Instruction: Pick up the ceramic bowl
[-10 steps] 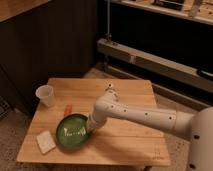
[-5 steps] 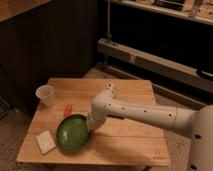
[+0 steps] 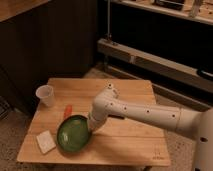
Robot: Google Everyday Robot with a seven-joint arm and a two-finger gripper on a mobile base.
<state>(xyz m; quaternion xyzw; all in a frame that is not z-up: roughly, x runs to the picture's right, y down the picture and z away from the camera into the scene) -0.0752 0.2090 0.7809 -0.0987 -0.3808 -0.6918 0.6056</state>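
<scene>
Camera view, lower left: gripper (image 3: pixel 90 129) at the green bowl's (image 3: pixel 71 134) right rim on the desk (image 3: pixel 125 145), jaws' state unclear; grasping step underway, lifting likely next.

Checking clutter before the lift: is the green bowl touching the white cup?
Apart. The camera view shows bare table between the ceramic bowl and the cup. The gripper sits at the bowl's right rim.
</scene>
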